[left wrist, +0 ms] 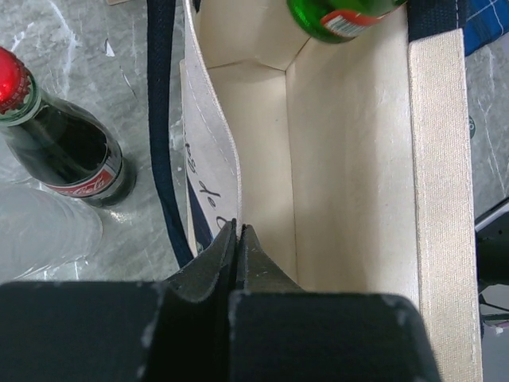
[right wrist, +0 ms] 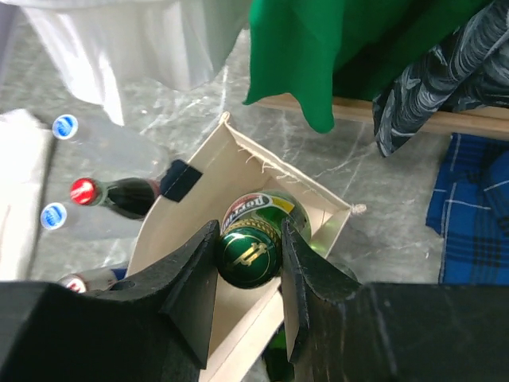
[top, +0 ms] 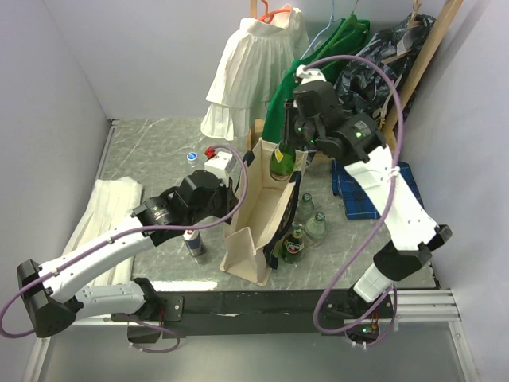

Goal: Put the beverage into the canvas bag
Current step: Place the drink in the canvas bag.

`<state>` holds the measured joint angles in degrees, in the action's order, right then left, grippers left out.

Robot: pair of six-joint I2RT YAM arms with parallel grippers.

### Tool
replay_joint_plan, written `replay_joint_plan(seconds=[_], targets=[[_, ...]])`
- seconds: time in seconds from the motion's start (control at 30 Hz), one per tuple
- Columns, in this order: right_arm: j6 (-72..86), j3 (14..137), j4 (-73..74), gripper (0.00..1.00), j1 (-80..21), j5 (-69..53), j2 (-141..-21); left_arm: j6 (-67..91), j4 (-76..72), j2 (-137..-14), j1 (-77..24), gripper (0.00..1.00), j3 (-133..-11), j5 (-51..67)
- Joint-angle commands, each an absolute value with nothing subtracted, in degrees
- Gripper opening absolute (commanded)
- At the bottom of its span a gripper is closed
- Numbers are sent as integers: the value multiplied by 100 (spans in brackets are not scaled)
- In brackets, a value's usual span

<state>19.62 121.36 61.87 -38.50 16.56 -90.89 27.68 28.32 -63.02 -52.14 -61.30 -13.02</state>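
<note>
The beverage is a green glass bottle with a green cap. It hangs upright over the open mouth of the cream canvas bag. My right gripper is shut on its cap and neck, with the bottle's body below the fingers inside the bag's rim. In the left wrist view the bottle's base shows at the top of the bag's mouth. My left gripper is shut on the bag's left wall, and the bare inside of the bag shows beyond it.
A dark cola bottle with a red cap stands left of the bag, near a can. Up to three more bottles stand to the bag's right. A white folded cloth lies far left, a blue plaid cloth right, hanging clothes behind.
</note>
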Motion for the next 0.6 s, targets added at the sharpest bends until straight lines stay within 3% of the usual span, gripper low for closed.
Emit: replay_joint_plan(seconds=[0.0,0.57], targets=[[1943,12296,4984,0,-4034,2135,-9131,2813,2891,-6398,-5247,1,-6416,-1397],[2259,10275,3639,0,-4342,2460,-8789,2689,2944,-6319,-5256,1,-6399,-1125]])
